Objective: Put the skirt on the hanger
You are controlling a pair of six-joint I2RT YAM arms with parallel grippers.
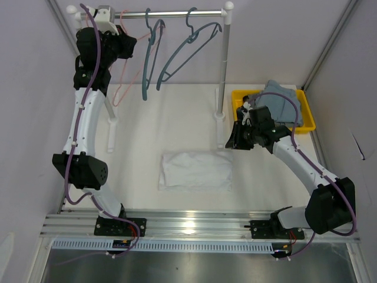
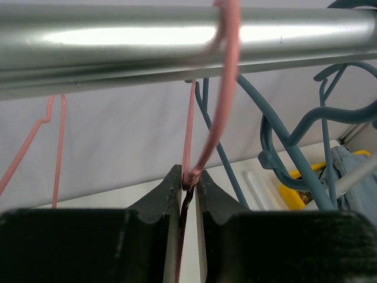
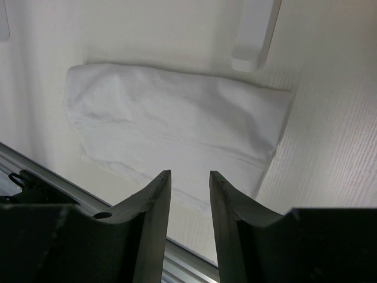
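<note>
Top external view first: high at the left end of the garment rack (image 1: 224, 71), left gripper (image 1: 125, 44) right up against the silver rail (image 1: 177, 13). Clamped there on the thin wire neck of the pink hanger (image 2: 225, 94), just beneath the rail. Plain as day from the left wrist: black fingers (image 2: 165, 200) almost together, only the pink wire pinched between them. Hook of that pink hanger looped over the rail. Further right along the rail, two teal hangers (image 1: 192, 36), dangling at a tilt, untouched.

Now down to the white table (image 1: 141, 135) in front of the rack, well apart from the rail: the white skirt (image 1: 196, 171), folded flat into a neat rectangle, nothing gripping it.

Over to the right gripper (image 1: 232, 141), low and near the foot of the rack's right post. From the right wrist: jaws standing apart, nothing between them, folded skirt spread out below and beyond the tips, one white rack foot (image 3: 253, 35) just past the cloth's far edge.

To the right of the rack's right post, a yellow bin (image 1: 306, 112), grey clothes (image 1: 283, 97) heaped inside.
</note>
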